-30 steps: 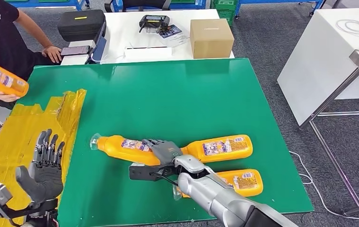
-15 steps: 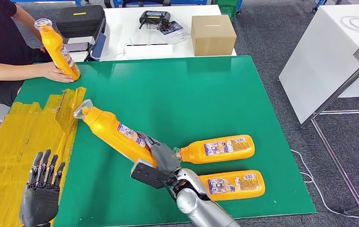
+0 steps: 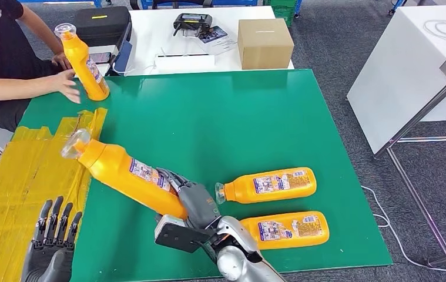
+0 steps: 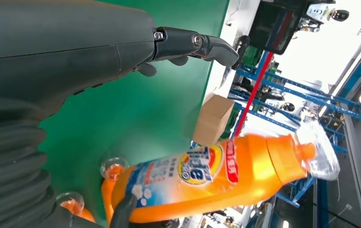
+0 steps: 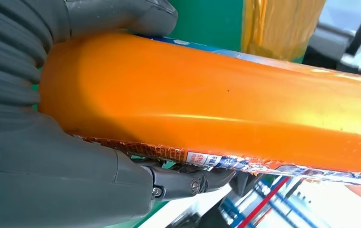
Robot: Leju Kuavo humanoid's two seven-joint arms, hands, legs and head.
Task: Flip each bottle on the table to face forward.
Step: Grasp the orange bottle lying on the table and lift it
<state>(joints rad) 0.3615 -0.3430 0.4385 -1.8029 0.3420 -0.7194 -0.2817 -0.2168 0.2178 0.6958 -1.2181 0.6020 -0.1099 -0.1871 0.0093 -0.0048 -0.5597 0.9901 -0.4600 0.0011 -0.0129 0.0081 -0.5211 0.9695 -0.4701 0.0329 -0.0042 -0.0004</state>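
My right hand (image 3: 195,200) grips an orange bottle (image 3: 123,174) by its base and holds it tilted above the green table (image 3: 220,123), clear cap up toward the left. The same bottle (image 5: 226,104) lies across my right palm (image 5: 50,156), and its label shows on the bottle (image 4: 216,173) in the left wrist view. Two more orange bottles lie on their sides at the front right, the farther bottle (image 3: 267,185) and the nearer bottle (image 3: 288,228). My left hand (image 3: 50,249) hangs empty at the front left with fingers apart. A person's hand (image 3: 67,87) is beside an upright bottle (image 3: 85,61) at the far left corner.
Yellow taped sheeting (image 3: 26,170) covers the surface left of the green table. Behind it stands a white table (image 3: 150,41) with a cardboard box (image 3: 264,44), a black case (image 3: 100,26) and a controller (image 3: 192,24). Another white table (image 3: 408,64) is at the right.
My right hand has lifted the bottle off the table and swung its cap up and leftward. The person stood their bottle upright at the far left corner. My left hand dropped lower.
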